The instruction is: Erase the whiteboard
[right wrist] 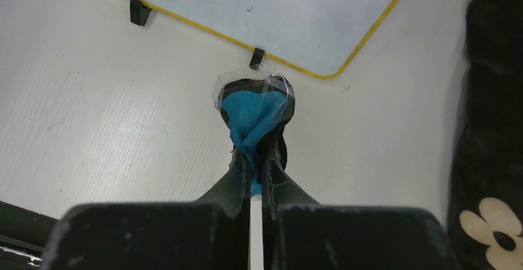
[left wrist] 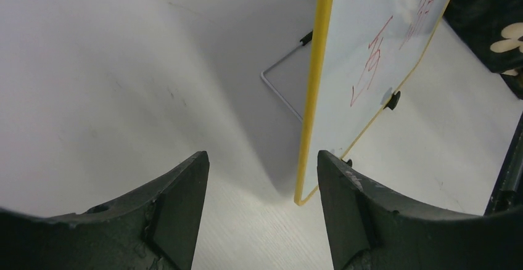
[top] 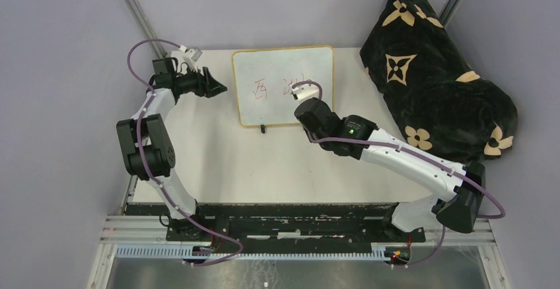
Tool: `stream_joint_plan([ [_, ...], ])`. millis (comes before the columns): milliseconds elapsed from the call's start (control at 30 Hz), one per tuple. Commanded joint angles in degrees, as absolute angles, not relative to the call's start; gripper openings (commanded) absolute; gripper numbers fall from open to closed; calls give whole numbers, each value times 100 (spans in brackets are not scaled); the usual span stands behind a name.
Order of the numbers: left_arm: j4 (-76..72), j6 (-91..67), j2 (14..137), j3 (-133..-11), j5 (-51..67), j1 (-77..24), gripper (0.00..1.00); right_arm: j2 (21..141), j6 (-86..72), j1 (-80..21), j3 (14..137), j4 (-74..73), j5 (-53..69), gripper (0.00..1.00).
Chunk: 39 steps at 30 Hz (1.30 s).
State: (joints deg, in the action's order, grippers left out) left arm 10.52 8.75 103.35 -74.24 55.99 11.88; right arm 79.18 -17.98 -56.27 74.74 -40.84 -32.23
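Whiteboard (top: 277, 81) at the middle of the table's (top: 218, 163) far edge, propped on two black feet (right wrist: 139, 11) and a wire stand (left wrist: 280, 91) behind, leaning back. Yellow frame, red characters (top: 263, 90) across the middle of the face.

Left arm: base at near-left edge, elbow folded back on itself, forearm running up toward the far-left corner, wrist turned right. Left gripper (left wrist: 262, 159) level and aimed at the board's left edge, clear of it. Jaws spread wide, nothing between them. In the left wrist view, yellow frame edge seen end-on ahead of the fingertips, closer to the right finger.

Right arm: base at near-right edge, long diagonal reach up and left across the table, elbow low near the right edge, wrist over the board's lower right part in the top view. Right gripper (right wrist: 256, 159) clamped tight on a blue pad (right wrist: 253, 113) wrapped in clear tape, with the pad sticking out past the fingertips. In the right wrist view, pad tip right at the board's bottom edge by the right foot. Contact with the board: cannot tell.

Black blanket (top: 436, 71) with tan flower print heaped at the far-right corner, just beside the board's right edge and not touching it.
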Motion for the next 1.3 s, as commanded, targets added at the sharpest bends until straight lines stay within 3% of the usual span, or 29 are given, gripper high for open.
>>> stream_joint_plan([
  [0,277,532,10728,-8163,6017,1131,71,7799,-1652,-5640,7915,-4311,-3618,1],
  [200,-286,-192,11418,-8972,6357,1020,71,7995,-1633,-5561,8216,-4508,-3745,1],
  [600,-1464,-1485,11643,-9592,6726,692,71,8048,-1526,-5168,8564,-4655,-3546,1],
  [1267,-1992,-2050,12382,-10348,7693,501,67,8098,-1345,-4966,8579,-4507,-3234,0],
])
